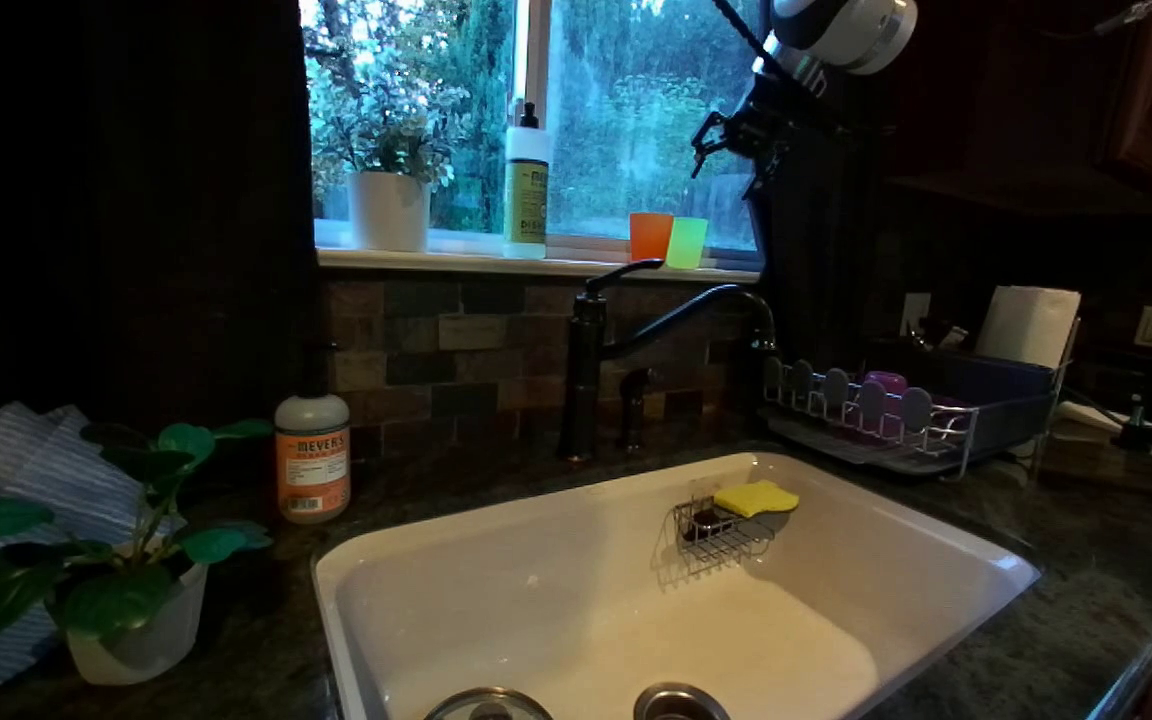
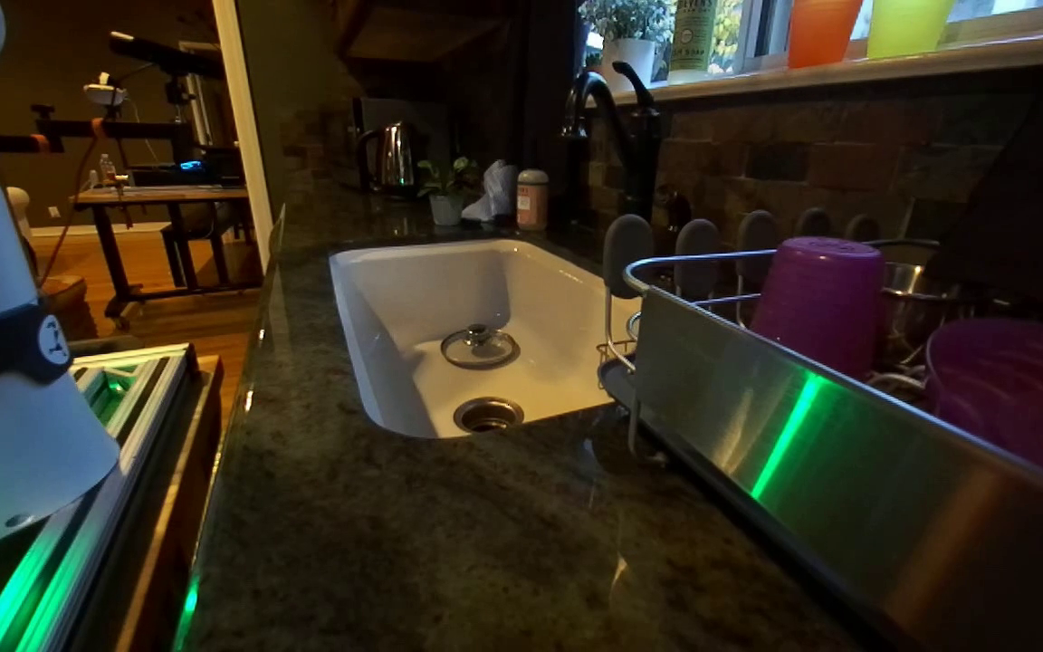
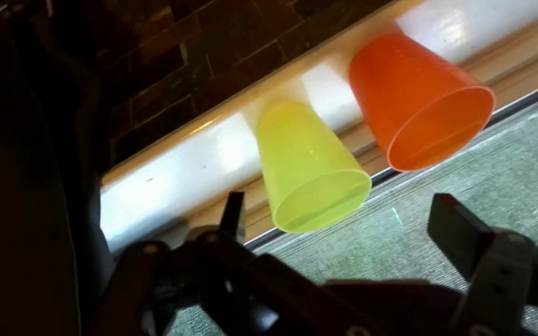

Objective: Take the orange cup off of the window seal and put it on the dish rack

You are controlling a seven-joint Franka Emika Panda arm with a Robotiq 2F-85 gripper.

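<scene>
The orange cup [image 1: 650,236] stands upright on the window seal [image 1: 456,262], beside the like-sized green cup [image 1: 688,244]. In an exterior view the orange cup [image 2: 823,34] is cut off at the top. In the wrist view the orange cup [image 3: 402,86] is at upper right, and the green cup [image 3: 304,158] looks yellow-green and lies nearer the jaws. My gripper [image 1: 726,180] hangs above and to the right of the cups, apart from both. Its fingers [image 3: 338,207] are spread wide with nothing between them. The dish rack [image 2: 748,407] stands right of the sink.
The black faucet [image 1: 586,370] rises below the cups. A dish soap bottle [image 1: 526,200] and potted plant [image 1: 389,210] share the ledge. The rack holds a purple cup [image 2: 820,299] and purple bowl [image 2: 1010,389]. The white sink [image 1: 456,560] holds a wire caddy with a yellow sponge [image 1: 756,497].
</scene>
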